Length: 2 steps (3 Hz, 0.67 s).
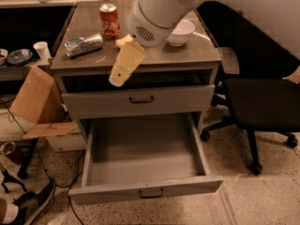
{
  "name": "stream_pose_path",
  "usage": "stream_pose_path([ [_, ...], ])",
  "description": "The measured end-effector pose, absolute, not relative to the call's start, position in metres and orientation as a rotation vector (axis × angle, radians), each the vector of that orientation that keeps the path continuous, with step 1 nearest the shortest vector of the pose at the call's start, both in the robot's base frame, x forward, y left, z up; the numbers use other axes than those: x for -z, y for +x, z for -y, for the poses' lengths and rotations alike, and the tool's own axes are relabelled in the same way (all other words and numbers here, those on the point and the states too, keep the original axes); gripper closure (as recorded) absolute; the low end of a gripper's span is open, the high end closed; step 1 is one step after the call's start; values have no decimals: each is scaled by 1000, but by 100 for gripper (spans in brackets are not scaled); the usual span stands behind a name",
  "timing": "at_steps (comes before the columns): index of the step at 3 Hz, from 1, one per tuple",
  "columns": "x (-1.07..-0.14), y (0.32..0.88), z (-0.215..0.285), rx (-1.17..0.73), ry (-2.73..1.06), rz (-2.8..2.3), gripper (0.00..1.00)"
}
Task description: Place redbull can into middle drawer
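The redbull can point(83, 44) lies on its side at the left of the cabinet top point(197, 50). The middle drawer point(145, 190) is pulled wide open below and holds nothing. My gripper point(123, 65) is a cream-coloured piece hanging from the white arm point(159, 11). It hangs over the front edge of the cabinet top, to the right of the redbull can and apart from it, high above the open drawer. It holds nothing that I can see.
A red cola can point(109, 20) stands behind the redbull can. A white bowl point(180, 32) sits at the right, with a yellow sponge point(123, 41) mostly hidden by the arm. The upper drawer front point(138, 100) is shut. A black chair point(262, 102) stands at the right. A cardboard box point(35, 97) and a cup point(41, 50) are at the left.
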State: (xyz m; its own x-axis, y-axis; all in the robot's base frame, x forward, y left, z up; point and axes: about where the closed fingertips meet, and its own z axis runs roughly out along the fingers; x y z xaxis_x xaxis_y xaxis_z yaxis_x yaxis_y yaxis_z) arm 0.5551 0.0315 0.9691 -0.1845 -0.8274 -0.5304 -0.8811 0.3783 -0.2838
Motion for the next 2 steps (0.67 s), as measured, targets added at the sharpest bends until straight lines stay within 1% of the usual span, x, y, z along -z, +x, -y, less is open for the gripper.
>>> stream_pose_path([
  [2,-972,555,-35,-132,-1394,-2071,0],
])
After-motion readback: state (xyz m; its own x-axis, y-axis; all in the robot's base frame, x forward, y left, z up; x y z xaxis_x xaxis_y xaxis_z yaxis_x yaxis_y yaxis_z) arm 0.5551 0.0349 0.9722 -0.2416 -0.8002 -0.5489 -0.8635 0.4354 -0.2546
